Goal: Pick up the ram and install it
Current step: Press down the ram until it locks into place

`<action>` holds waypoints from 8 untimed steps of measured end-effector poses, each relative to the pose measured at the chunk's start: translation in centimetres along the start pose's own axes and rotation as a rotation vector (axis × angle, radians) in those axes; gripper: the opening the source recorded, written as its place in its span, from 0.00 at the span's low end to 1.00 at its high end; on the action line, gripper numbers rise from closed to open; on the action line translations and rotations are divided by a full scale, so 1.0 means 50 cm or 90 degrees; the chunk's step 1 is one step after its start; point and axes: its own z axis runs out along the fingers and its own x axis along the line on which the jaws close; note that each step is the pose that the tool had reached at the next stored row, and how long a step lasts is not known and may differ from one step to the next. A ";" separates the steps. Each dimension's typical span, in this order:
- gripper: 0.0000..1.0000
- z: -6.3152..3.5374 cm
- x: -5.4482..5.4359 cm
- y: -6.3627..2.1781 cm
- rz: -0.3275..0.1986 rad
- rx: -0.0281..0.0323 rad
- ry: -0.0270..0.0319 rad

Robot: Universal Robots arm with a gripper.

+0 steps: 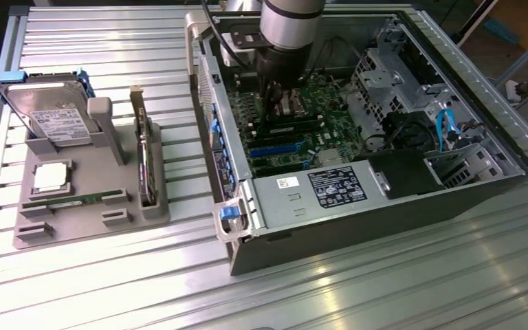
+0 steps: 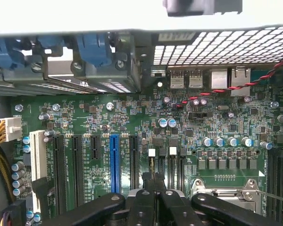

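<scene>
On the grey holder at the bench's left side, the ram stands on its long side in slotted blocks near the holder's front edge, long axis running along that edge. Over the motherboard inside the computer case, the gripper hangs with fingers closed together, empty.
</scene>
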 end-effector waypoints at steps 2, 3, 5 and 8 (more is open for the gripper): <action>0.11 0.000 0.000 0.004 0.000 0.0000 0.0001; 0.11 0.000 0.000 0.006 0.000 0.0002 0.0000; 0.11 0.000 0.000 0.010 0.000 0.0004 0.0000; 0.11 0.000 0.000 0.016 0.000 0.0010 -0.0001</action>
